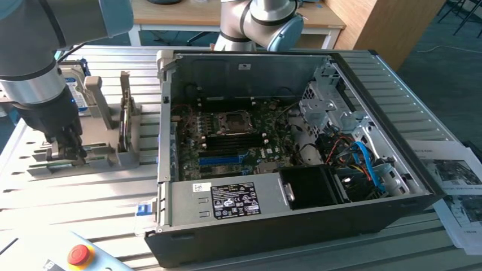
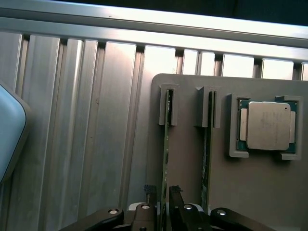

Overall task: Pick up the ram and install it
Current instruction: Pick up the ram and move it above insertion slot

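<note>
End effector (image 2: 162, 189) straddles the ram (image 2: 166, 134) standing in a grey holder (image 2: 187, 159) on the tabletop (image 2: 72, 120). Clamped or apart: apart.

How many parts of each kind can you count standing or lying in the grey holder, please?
Ram sticks: 2
Processor chips: 1
Hard drives: 1
Expansion cards: 1
Total: 5

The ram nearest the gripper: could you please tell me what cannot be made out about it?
- Wrist view: the ram runs behind the gripper and off the frame edge; its far end is hidden.
- Exterior view: the arm covers it in the grey holder.
- Chip markings: too small.
</note>
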`<state>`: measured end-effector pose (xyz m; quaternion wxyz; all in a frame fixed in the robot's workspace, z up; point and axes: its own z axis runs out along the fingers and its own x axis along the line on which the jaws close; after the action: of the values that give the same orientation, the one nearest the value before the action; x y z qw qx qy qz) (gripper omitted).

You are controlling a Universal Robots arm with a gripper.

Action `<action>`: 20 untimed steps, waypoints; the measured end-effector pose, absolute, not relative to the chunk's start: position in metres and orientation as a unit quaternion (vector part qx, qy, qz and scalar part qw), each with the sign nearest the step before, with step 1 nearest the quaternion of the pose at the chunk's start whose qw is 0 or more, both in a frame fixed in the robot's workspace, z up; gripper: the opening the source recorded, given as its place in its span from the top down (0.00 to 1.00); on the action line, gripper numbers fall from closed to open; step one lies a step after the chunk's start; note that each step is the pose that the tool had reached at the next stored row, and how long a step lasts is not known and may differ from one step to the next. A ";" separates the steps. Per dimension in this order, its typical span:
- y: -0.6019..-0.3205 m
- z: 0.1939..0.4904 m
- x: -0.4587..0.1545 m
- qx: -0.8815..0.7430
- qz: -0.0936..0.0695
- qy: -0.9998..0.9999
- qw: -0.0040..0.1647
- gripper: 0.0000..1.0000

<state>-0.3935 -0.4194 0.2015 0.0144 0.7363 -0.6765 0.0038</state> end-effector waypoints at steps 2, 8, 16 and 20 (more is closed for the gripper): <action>-0.419 0.202 -0.393 0.736 0.004 -0.676 0.014 0.75; -0.419 0.202 -0.394 0.736 0.004 -0.677 0.014 0.75; -0.419 0.202 -0.394 0.736 0.004 -0.677 0.014 0.77; -0.419 0.202 -0.394 0.736 0.004 -0.677 0.014 0.88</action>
<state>-0.3935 -0.4187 0.2016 0.0144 0.7363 -0.6765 0.0038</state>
